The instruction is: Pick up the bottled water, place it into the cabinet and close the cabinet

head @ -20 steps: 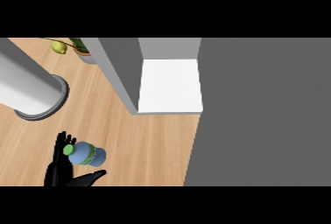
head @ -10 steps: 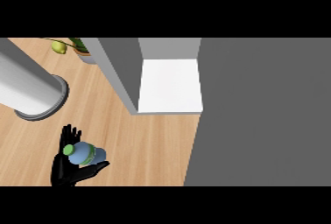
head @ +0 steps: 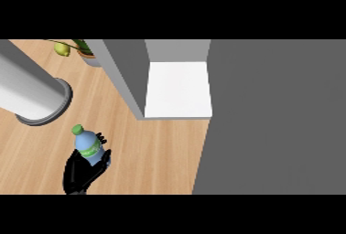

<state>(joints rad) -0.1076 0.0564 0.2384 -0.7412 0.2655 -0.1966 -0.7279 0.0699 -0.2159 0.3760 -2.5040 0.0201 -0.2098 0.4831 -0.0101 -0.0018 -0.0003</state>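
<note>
At the lower left of the frame we see one black hand [head: 82,172] with its fingers [head: 103,161] curled round the bottled water [head: 88,147], whose green cap points toward the upper left. Which hand it is we cannot say for sure; it seems to be the left, since it enters at the left. The bottle shows over the wooden floor [head: 162,151]. The cabinet [head: 177,89] stands open at upper centre, its white shelf bare, well apart from the bottle. A grey cylinder [head: 30,93] lies at left, a plant [head: 74,47] at the top.
</note>
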